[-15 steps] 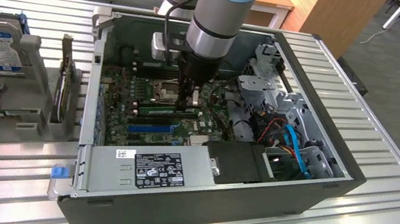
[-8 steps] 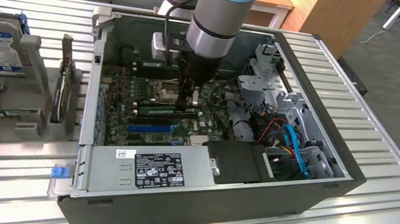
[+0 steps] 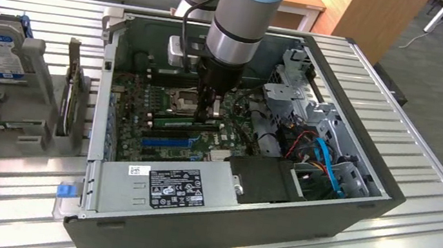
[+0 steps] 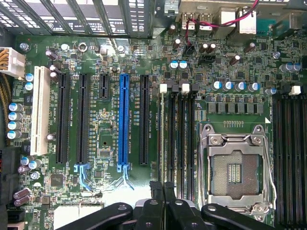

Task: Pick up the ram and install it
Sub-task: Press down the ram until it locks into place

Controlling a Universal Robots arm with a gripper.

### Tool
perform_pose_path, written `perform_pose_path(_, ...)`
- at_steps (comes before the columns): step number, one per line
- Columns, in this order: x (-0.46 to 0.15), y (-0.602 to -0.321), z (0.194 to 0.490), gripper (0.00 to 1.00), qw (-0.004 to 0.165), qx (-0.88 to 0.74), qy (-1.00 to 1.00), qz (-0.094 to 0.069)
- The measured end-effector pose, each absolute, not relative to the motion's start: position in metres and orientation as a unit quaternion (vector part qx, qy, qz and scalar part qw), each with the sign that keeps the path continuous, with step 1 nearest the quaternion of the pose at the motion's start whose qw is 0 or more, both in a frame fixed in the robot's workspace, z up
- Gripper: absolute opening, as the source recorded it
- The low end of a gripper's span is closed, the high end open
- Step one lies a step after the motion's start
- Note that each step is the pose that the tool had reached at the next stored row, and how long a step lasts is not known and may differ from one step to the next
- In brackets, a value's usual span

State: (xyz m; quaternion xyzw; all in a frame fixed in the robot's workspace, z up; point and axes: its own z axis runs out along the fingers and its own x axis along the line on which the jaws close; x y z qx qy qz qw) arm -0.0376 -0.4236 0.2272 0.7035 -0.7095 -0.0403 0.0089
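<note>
The pincer [image 3: 208, 119] is seen closed on nothing, over one end of the ram [image 3: 177, 118], which stands edge-down in one of the motherboard slots [image 4: 176, 143]. Insertion is judged underway; careful alignment and straight downward pressure are called for.

The ram [image 3: 173, 118] is a long, thin green stick standing on edge. It appears seated in a memory slot [image 4: 162, 139] just beside the CPU socket [image 4: 235, 167], parallel to the neighbouring slots.

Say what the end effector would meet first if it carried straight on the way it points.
Probably the black memory slots beside the processor socket: the end effector points down over them. How near it is cannot be judged.
</note>
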Motion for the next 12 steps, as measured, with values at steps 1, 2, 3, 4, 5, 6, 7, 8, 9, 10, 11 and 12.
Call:
perform_pose_path(1, -0.0376, -0.4236, 0.2271, 0.13, 0.009, 0.703, -0.71, -0.04)
perform_pose_path(2, -0.0376, -0.4236, 0.2271, 0.13, 0.009, 0.703, -0.71, -0.04)
perform_pose_path(3, -0.0376, -0.4236, 0.2271, 0.19, 0.009, 0.703, -0.71, -0.04)
perform_pose_path(4, -0.0376, -0.4236, 0.2271, 0.19, 0.009, 0.703, -0.71, -0.04)
perform_pose_path(5, -0.0376, -0.4235, 0.2271, 0.19, 0.009, 0.703, -0.71, -0.04)
perform_pose_path(6, -0.0376, -0.4236, 0.2272, 0.19, 0.009, 0.703, -0.71, -0.04)
perform_pose_path(7, -0.0376, -0.4236, 0.2271, 0.19, 0.009, 0.703, -0.71, -0.04)
perform_pose_path(8, -0.0376, -0.4235, 0.2271, 0.19, 0.009, 0.703, -0.71, -0.04)
perform_pose_path(9, -0.0376, -0.4236, 0.2271, 0.19, 0.009, 0.703, -0.71, -0.04)
perform_pose_path(10, -0.0376, -0.4236, 0.2272, 0.19, 0.009, 0.703, -0.71, -0.04)
perform_pose_path(11, -0.0376, -0.4235, 0.2271, 0.19, 0.009, 0.703, -0.71, -0.04)
perform_pose_path(12, -0.0376, -0.4235, 0.2271, 0.19, 0.009, 0.703, -0.71, -0.04)
